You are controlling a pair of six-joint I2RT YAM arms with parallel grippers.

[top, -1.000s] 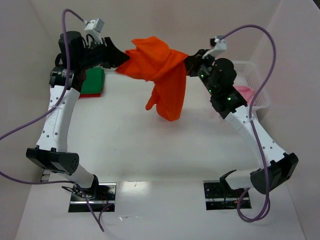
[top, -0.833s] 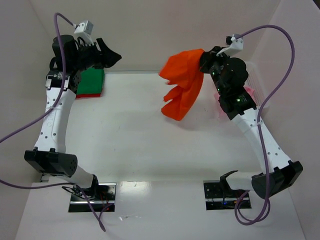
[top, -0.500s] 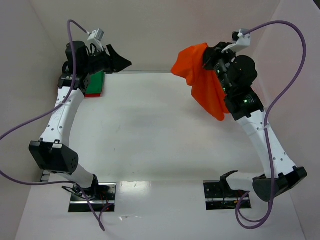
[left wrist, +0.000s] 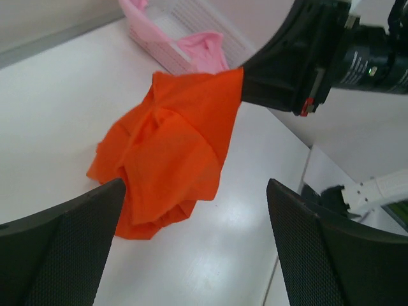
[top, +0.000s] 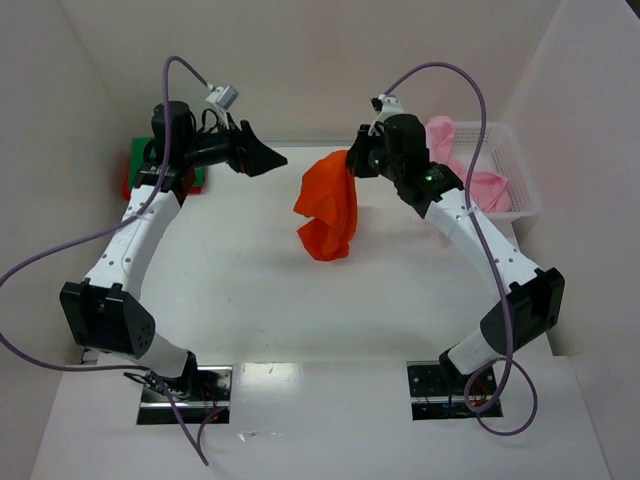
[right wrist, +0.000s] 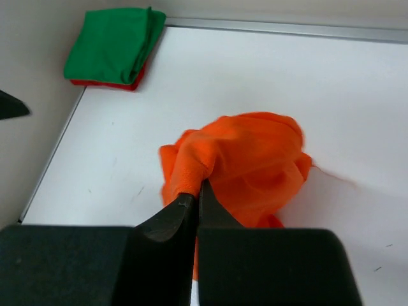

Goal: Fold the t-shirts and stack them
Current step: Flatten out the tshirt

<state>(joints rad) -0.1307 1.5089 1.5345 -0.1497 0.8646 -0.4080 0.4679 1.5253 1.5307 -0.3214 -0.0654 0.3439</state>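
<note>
An orange t-shirt [top: 326,208] hangs bunched from my right gripper [top: 352,163], which is shut on its upper fold [right wrist: 194,167]; the lower part hangs free above the white table. The right wrist view shows the orange t-shirt [right wrist: 252,159] just beyond the shut right gripper [right wrist: 196,189]. My left gripper [top: 264,158] is open and empty, a little to the left of the shirt. In the left wrist view the orange t-shirt [left wrist: 172,146] lies ahead of the left gripper [left wrist: 196,185]. A folded green t-shirt [right wrist: 115,39] lies on a red one [right wrist: 104,84] at the far left corner.
A white lattice basket [top: 522,196] at the far right holds pale pink t-shirts [top: 482,186], which also show in the left wrist view [left wrist: 205,51]. The left arm partly hides the green and red stack [top: 137,163]. White walls enclose the table on three sides.
My left gripper let go of the orange t-shirt, opened wide and drew back. The right gripper swung the shirt right, then brought it back towards the middle and down towards the table.
</note>
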